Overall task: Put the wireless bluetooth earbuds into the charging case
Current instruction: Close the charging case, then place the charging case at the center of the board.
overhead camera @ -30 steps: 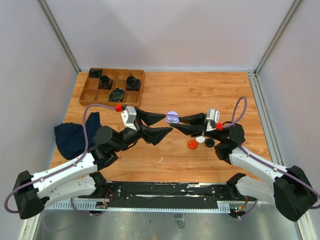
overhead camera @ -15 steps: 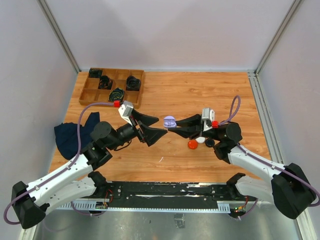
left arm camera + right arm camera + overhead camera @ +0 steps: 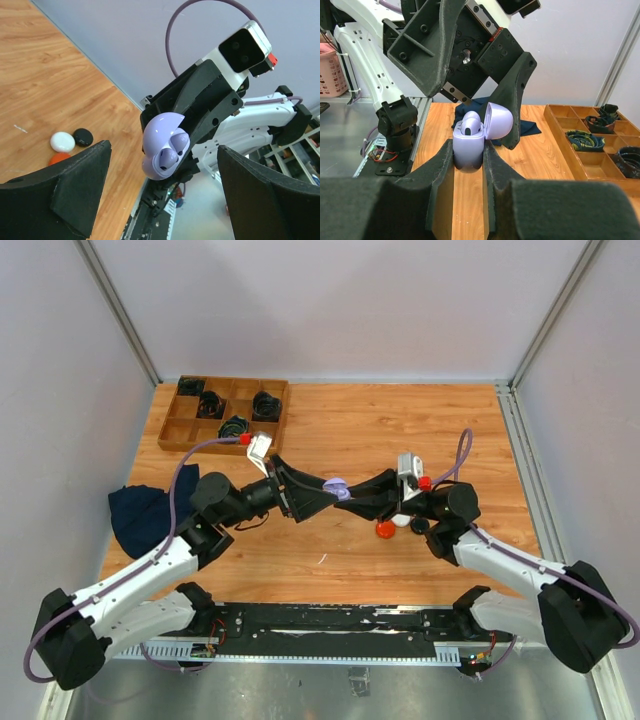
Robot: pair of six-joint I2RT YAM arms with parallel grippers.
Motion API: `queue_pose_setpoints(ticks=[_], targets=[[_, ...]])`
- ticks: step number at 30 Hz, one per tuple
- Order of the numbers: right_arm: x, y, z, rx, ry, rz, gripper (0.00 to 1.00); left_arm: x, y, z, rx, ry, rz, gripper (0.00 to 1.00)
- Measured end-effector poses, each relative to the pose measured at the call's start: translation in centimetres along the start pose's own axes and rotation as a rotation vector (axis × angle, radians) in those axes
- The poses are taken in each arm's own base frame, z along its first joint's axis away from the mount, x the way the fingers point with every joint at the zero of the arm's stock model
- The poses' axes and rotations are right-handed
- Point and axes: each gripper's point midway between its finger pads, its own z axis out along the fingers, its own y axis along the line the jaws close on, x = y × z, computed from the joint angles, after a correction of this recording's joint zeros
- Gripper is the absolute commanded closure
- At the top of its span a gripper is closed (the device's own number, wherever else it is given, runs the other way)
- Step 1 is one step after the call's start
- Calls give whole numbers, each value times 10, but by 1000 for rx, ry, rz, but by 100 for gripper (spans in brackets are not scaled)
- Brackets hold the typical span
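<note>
1. The lilac charging case [image 3: 468, 152] looks like a light, smooth, rounded plastic shell, so we judge it slippery. The right jaws are closed on its lower body, which seems the sound place to hold it.
2. Its hinged lid stands open and looks fragile, so we would keep off it.
3. Two purple earbuds sit inside the case.
4. The left jaws gape wide and hold nothing. The case sits between them, touching neither.
5. An orange case [image 3: 385, 529], a white case [image 3: 401, 520] and a black case [image 3: 420, 525] lie on the bench [image 3: 400, 430] below the right jaws.
6. A wooden tray [image 3: 190, 430], well apart from both jaws, holds rolled dark cloths [image 3: 265, 405].
</note>
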Motion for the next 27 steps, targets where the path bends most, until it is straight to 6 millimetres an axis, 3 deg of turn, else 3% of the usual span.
queue_pose_setpoints(ticks=[14, 23, 27], targets=[[14, 2, 3, -32, 33, 61, 99, 3, -14, 3, 124, 33, -37, 33], [38, 5, -3, -34, 126, 144, 99, -4, -28, -7, 218, 23, 8, 30], [54, 2, -10, 16, 210, 189, 99, -11, -19, -13, 159, -5, 56, 24]])
